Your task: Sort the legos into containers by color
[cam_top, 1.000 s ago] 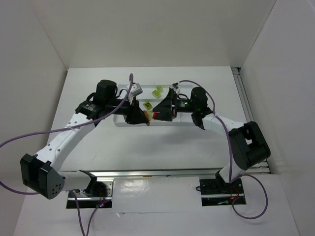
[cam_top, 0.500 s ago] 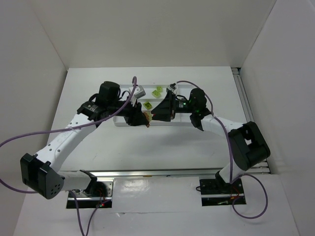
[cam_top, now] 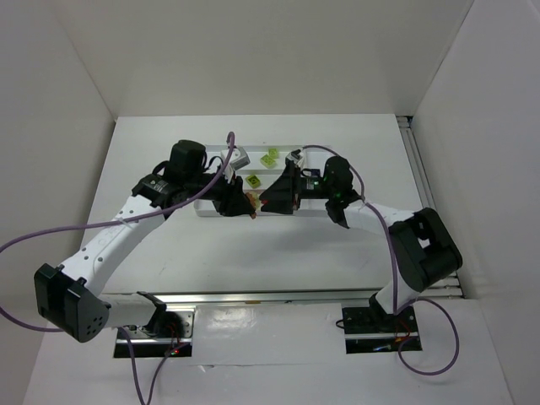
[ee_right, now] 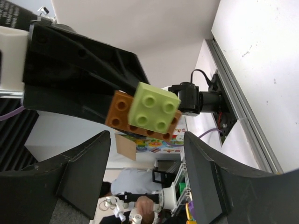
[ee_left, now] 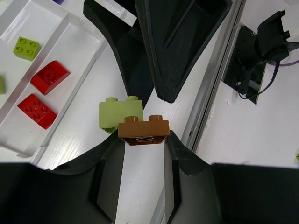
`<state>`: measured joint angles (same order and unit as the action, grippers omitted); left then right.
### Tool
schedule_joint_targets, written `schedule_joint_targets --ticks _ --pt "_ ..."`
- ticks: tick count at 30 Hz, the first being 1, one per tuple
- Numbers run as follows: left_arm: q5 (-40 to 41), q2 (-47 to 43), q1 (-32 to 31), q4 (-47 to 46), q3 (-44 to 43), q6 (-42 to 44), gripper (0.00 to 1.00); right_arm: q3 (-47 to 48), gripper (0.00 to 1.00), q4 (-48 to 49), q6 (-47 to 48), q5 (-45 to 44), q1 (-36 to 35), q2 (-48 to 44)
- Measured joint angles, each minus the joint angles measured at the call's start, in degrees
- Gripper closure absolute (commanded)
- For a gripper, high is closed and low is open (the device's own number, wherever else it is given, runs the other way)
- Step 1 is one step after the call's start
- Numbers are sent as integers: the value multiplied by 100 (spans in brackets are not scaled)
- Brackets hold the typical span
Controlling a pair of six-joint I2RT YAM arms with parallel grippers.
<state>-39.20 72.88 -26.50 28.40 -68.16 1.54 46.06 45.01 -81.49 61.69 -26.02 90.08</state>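
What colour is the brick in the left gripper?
The brick is orange-brown; left wrist view shows it best.

We see an orange-brown lego (ee_left: 142, 130) clamped studs-up in the left pincer (ee_left: 142, 141), a lime green lego (ee_left: 117, 114) touching its far side, while a red lego (ee_left: 50, 77) and a second red lego (ee_left: 36, 110) lie in one slot of the white tray (ee_left: 42, 21) and a lime lego (ee_left: 26, 48) lies in the next slot.

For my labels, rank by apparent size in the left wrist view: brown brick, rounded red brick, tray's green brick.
1. brown brick, nearest the camera, so unsure
2. rounded red brick
3. tray's green brick
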Motion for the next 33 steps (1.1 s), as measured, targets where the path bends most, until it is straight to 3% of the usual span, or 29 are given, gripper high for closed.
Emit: schedule_joint_targets --ticks 19,20,29,31,32,33 --pt "-107 0 -2 -4 0 0 100 17 31 507 -382 4 -59 385" --pt "-116 0 -2 -4 0 0 100 57 37 533 -402 7 -72 407" --pt "-155 0 0 -2 0 11 100 216 56 960 -728 13 -173 704" --pt "-151 0 0 -4 0 31 100 216 71 1014 -855 26 -173 728" --pt "-153 -2 0 -11 0 44 100 216 72 1064 -890 28 -173 730" --pt "-153 -2 0 -17 0 57 100 216 81 1106 -916 28 -170 737"
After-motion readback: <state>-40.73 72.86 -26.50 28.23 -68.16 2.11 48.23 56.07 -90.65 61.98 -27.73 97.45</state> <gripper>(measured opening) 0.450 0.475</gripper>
